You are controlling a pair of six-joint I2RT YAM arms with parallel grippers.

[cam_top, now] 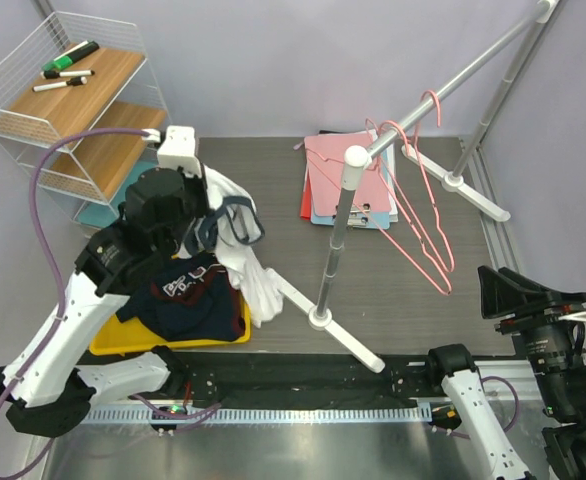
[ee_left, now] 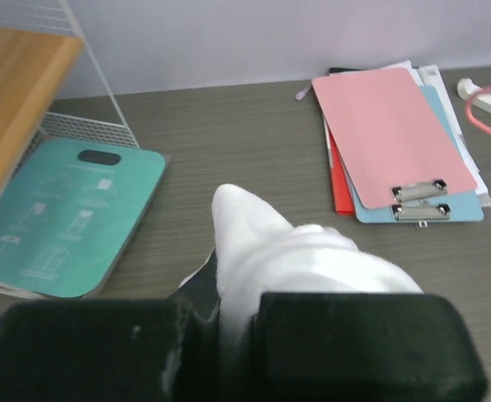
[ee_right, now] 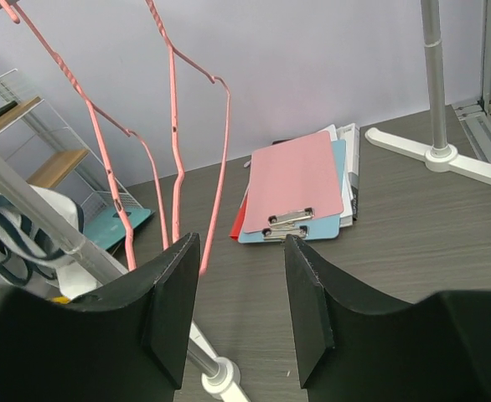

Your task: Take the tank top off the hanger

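**Handling a floppy tank top (cam_top: 258, 280) – grip notes**

The left gripper (ee_left: 237, 335) is pinching the white top, jaws closed tight on a bunched fold. The rest is draping down over the dark clothes (cam_top: 188, 295) sitting in the yellow tray (cam_top: 108, 345). It's hanging well apart from the pink hangers (cam_top: 423, 215), which are dangling bare on the rail (cam_top: 453, 85), so I'm guessing the removal part is basically done. The right gripper (ee_right: 241, 310) is idling near the right edge, jaws apart, holding nothing.

Handling-wise, I'm betting this thing is light, soft and totally limp. It's going to be sagging and swinging wherever it isn't pinched. The navy-trimmed straps are looping loose beside the gripper, and I'm thinking those could be snagging on something. Best hold, I reckon, is a thick gather of fabric like the one being pinched now. A single thin layer or a strap is looking riskier, since knit cloth could be slipping out.
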